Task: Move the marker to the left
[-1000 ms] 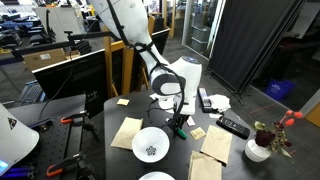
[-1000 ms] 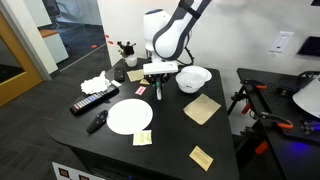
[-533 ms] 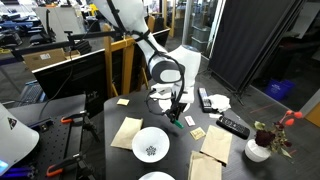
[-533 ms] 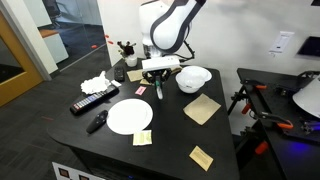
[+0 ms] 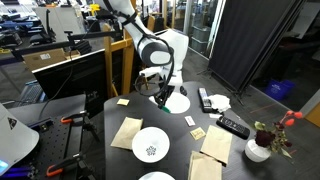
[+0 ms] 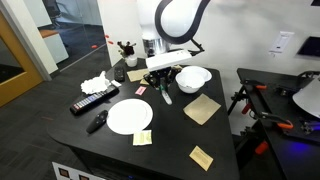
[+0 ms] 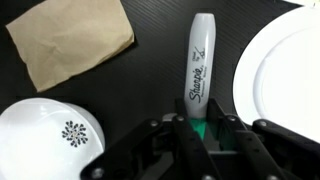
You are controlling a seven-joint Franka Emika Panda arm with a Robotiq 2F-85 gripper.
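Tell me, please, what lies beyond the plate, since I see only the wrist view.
Observer: A long remote and a small remote lie past the plate, on the side away from the marker.
Operator: Anything else over there?
Observer: A crumpled white tissue lies beside the long remote.
Operator: Any fragile items?
Observer: A white vase with red flowers stands well away from the small remote.
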